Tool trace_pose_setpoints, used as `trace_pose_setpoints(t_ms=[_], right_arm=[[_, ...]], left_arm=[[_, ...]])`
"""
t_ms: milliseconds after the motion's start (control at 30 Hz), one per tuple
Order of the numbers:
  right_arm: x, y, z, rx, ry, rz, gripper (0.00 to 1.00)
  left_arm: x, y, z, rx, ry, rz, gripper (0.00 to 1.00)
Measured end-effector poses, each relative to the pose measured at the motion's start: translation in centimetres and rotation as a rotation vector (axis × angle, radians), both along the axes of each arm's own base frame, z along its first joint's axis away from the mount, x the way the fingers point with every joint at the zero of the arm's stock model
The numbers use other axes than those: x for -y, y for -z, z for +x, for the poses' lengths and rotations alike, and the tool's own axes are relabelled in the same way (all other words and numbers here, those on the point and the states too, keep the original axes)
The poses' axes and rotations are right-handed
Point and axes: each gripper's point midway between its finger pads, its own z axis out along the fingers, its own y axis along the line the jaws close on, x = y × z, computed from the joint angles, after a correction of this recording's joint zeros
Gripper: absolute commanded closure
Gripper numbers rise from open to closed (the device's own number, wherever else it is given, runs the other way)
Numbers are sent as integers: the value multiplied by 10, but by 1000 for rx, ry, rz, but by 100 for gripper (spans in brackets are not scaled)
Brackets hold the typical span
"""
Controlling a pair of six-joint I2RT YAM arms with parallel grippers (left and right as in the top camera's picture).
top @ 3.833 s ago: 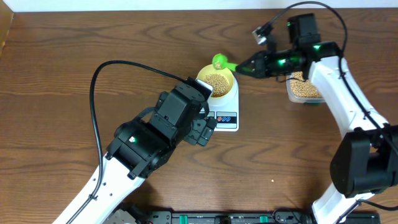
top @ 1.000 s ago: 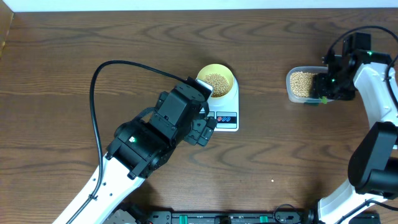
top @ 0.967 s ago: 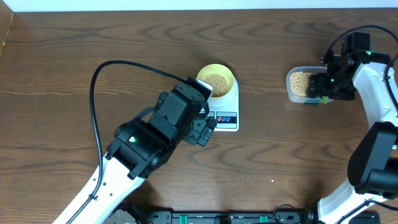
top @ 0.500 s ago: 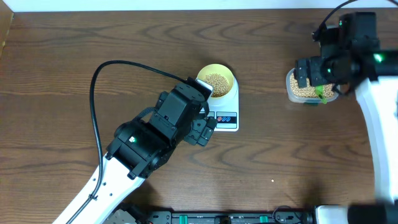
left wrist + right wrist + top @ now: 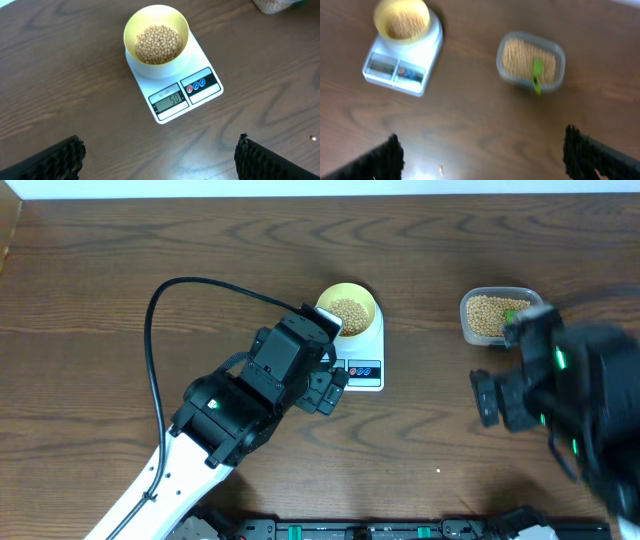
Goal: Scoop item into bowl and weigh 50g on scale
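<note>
The beans (image 5: 158, 44), small, round, matt tan, lay heaped in the smooth pale yellow bowl (image 5: 131, 27), set on the flat white scale (image 5: 150, 82) so its display (image 5: 170, 98), seemingly reading 50, could weigh them. All lay well ahead of the left gripper (image 5: 160, 160), between its ribbed black fingers (image 5: 55, 162), spread wide and empty. The right gripper (image 5: 487, 157), likewise wide open and empty, faced the clear tub (image 5: 559, 47) where the green scoop (image 5: 537, 75) rested, apparently parked.

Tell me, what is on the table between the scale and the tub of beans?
Nothing. In the right wrist view, only bare brown table lies between the scale and the tub; the overhead view shows the same.
</note>
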Motion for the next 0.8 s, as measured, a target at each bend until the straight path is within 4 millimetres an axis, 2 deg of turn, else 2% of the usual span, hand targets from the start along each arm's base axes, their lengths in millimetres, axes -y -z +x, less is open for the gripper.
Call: trace_pose_setpoints(t_ms=[133, 300, 400, 600, 800], right_arm=[[9, 10, -8, 187, 52, 71, 1], [29, 28, 7, 464, 181, 103, 1], [50, 58, 13, 551, 298, 62, 1], [86, 109, 22, 598, 486, -18, 1], [120, 138, 21, 605, 637, -68, 1]], left_arm=[[0, 0, 0, 1, 0, 0, 2], [0, 0, 0, -1, 0, 1, 2], [0, 0, 0, -1, 0, 1, 2], [0, 0, 0, 0, 0, 1, 2], [0, 0, 0, 0, 0, 1, 2]])
